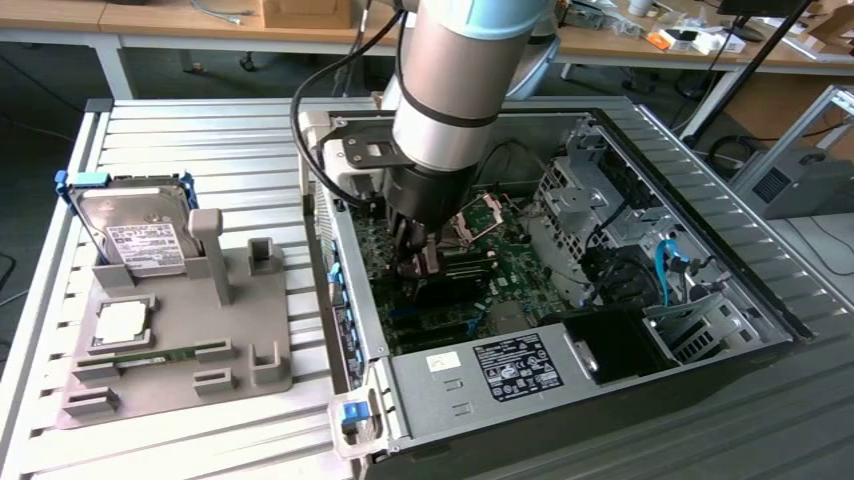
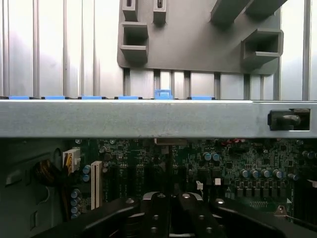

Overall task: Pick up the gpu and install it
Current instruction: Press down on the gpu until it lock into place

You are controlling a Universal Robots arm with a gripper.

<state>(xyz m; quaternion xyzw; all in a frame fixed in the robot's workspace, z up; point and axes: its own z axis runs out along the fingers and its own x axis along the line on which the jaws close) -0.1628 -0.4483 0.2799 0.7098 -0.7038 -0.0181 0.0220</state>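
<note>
My gripper (image 1: 420, 260) is lowered inside the open computer case (image 1: 707, 190), just above the green motherboard (image 1: 501, 265). In the wrist view its fingers (image 2: 153, 208) stand close together, shut on a thin dark card seen edge-on, the gpu (image 2: 171, 166). The card runs from the fingers toward the case side wall (image 2: 148, 119), with a pale metal end showing there. In the exterior view the gpu (image 1: 434, 270) is a small dark and brownish piece under the fingers, mostly hidden by the arm.
A grey parts holder (image 1: 174, 330) sits on the slatted table at the exterior view's left, carrying a silver hard drive (image 1: 134, 235) and a green RAM stick (image 1: 174, 355). Inside the case are a drive cage (image 1: 587, 190), cables and a labelled power supply (image 1: 514, 365).
</note>
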